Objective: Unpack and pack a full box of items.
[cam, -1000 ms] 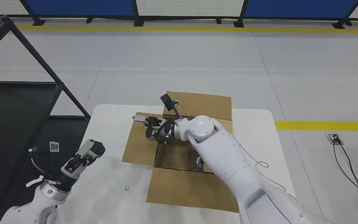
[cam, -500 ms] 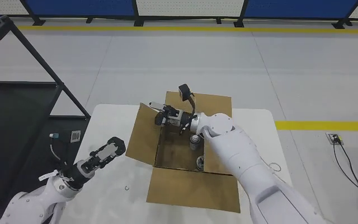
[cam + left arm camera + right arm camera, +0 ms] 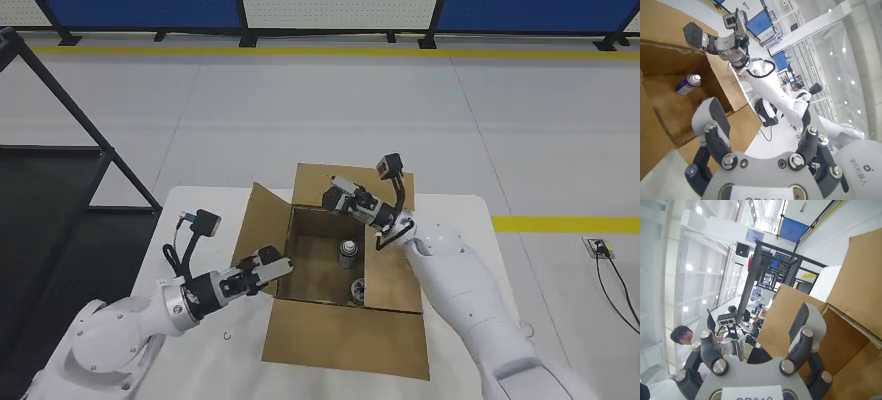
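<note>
I have the box (image 3: 312,278) open on the table (image 3: 200,215), its flaps folded out. The left flap (image 3: 262,232) stands tilted upward, the front flap (image 3: 345,340) lies flat on the robot's side, and the back flap (image 3: 360,185) leans away. On the box floor a can (image 3: 348,252) with a white cap sits toward the back wall. The left wrist view gives me the can (image 3: 688,84) from the side, blue with a white cap. Nearer the front wall, towards the right, is a second item (image 3: 357,292), round on top; I cannot tell what it is.

My left gripper (image 3: 272,268) is at the box's left wall, just outside it and beside the foot of the raised left flap. In its own wrist view the left gripper (image 3: 760,108) has its fingers spread apart with nothing between them. I cannot tell whether it touches the cardboard.

My right gripper (image 3: 336,194) hangs over the middle of the box's back rim. Its own wrist view shows the right gripper (image 3: 757,321) with its fingers apart too, holding nothing.

A small dark bit (image 3: 227,335) lies on the table left of the front flap.
</note>
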Robot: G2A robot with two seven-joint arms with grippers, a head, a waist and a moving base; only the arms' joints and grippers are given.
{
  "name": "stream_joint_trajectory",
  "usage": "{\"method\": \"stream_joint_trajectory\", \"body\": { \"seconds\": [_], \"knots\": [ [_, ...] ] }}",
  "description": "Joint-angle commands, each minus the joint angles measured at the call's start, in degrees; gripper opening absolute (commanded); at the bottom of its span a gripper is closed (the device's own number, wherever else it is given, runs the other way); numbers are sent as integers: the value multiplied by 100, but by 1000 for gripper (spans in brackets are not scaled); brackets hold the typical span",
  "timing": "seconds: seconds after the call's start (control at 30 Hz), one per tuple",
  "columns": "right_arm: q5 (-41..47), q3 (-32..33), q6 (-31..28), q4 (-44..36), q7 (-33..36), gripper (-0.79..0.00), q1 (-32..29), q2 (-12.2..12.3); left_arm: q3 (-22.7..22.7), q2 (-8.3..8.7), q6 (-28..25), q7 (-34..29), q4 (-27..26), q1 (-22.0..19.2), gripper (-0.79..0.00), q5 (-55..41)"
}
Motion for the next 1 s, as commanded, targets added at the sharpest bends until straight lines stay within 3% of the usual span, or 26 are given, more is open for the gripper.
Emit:
{"method": "stream_joint_trajectory", "body": {
  "seconds": [0.0,0.17,0.27,0.37,0.83,0.97],
  "knots": [
    [-122,378,9,-716,-74,0,-518,232,297,-49,158,62,109,-341,0,69],
    [-629,1365,667,-3266,-432,0,-2163,676,727,-135,361,5,367,-840,0,183],
    [-862,1835,1144,-4709,-741,0,-3112,812,829,-162,461,-14,540,-969,0,206],
    [-1002,2131,1516,-5583,-1051,0,-3760,881,816,-176,668,85,690,-1022,0,202],
    [-1002,2113,1518,-5601,-1047,0,-3767,880,825,-180,675,106,690,-1009,0,168],
    [-784,2043,1355,-5746,-891,0,-3815,897,1147,-273,873,134,853,-1233,0,-106]
  ]
}}
